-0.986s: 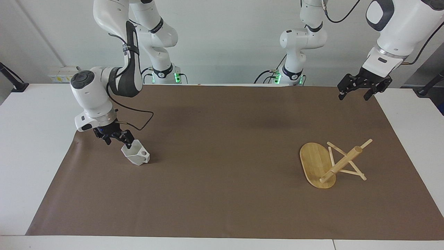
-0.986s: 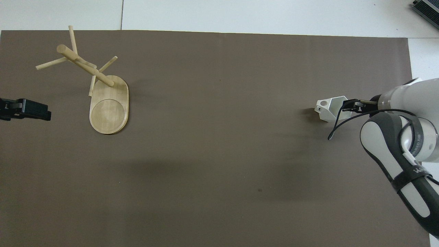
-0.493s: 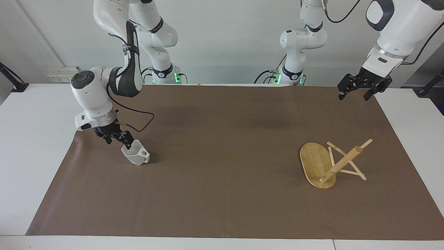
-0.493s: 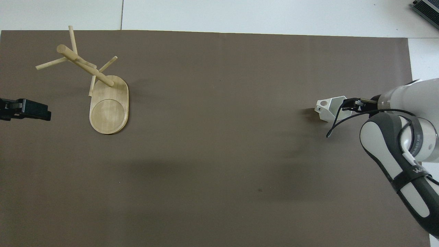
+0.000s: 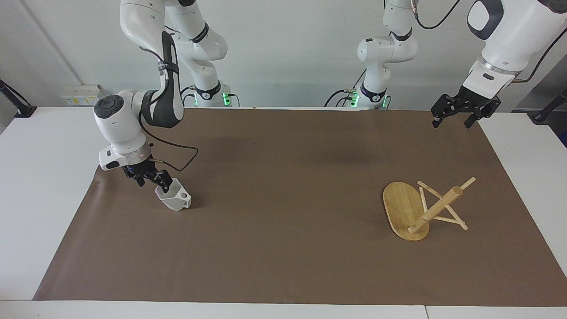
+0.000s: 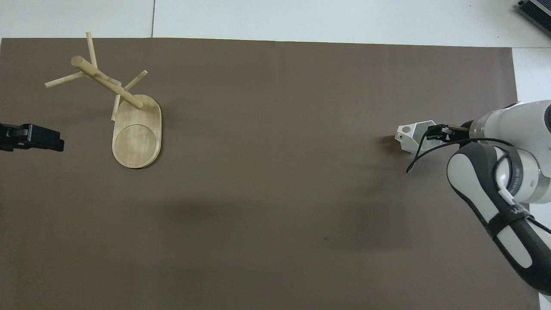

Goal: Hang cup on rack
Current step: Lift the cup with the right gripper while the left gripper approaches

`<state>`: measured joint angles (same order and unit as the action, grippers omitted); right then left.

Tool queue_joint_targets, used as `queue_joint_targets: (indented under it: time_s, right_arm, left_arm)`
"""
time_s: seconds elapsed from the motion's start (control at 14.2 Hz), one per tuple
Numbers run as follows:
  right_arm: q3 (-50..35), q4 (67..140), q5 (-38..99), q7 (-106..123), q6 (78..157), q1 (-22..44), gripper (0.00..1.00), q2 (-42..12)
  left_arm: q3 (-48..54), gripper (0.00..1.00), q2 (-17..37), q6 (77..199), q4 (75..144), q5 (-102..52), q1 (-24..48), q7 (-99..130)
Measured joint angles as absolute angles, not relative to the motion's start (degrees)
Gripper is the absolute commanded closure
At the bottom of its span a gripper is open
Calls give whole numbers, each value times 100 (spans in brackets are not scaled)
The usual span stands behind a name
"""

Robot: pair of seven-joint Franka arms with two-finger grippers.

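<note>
In the overhead view the left tool (image 6: 47,144) is cut off at the frame's left edge, so only a black block of it shows; the facing view shows it whole at upper right (image 5: 455,120), hanging above the edge of the brown mat with its dark fingers spread apart and nothing between them. That arm waits.

The right tool (image 5: 161,185) sits at the left of the facing view, its black fingers (image 5: 165,180) at the rim of the small white faceted cup (image 5: 177,199). The jaws stand wide, one finger seemingly inside the mouth and one outside the wall, but whether they press on the wall cannot be made out. In the overhead view this tool (image 6: 435,132) and a looping black cable cover part of the cup's (image 6: 411,135) opening.

The cup lies tipped on the mat, angular and matte, its blocky handle pierced by a round hole.

The light bamboo mug tree (image 5: 418,208) stands upright at the lower right of the facing view and the upper left of the overhead view (image 6: 137,129). Its oval base lies flat, smooth and grained, with a round recess showing in its top from above; the thick round post rises and thin pegs cross it, all clear of the mat.

The matte brown mat (image 5: 283,248) covers a white desk (image 5: 40,177).
</note>
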<state>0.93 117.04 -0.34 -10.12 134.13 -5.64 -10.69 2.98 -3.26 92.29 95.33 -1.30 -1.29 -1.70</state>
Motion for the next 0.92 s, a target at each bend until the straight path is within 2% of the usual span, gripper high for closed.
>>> queue_joint_targets:
  time_s: [0.14, 0.28, 0.35, 0.63, 0.92]
  right_arm:
    - [91, 11705, -34, -1013, 13413, -563, 31, -1069]
    - [75, 11705, -34, -1013, 13413, -561, 54, -1069]
    - [64, 11705, -34, -1013, 13413, -560, 60, -1069]
    - [51, 11706, -34, -1013, 13413, -558, 80, -1069]
    - [51, 11705, -34, -1013, 13414, -557, 93, -1069]
  left_arm:
    - [299, 0, -326, 9229, 9533, -130, -129, -170]
    - [299, 0, -326, 9229, 9533, -130, -129, -170]
    - [300, 0, -326, 9229, 9533, -130, -129, -170]
    - [300, 0, -326, 9229, 9533, -130, -129, -165]
    - [306, 0, -326, 9215, 9533, -130, -129, -158]
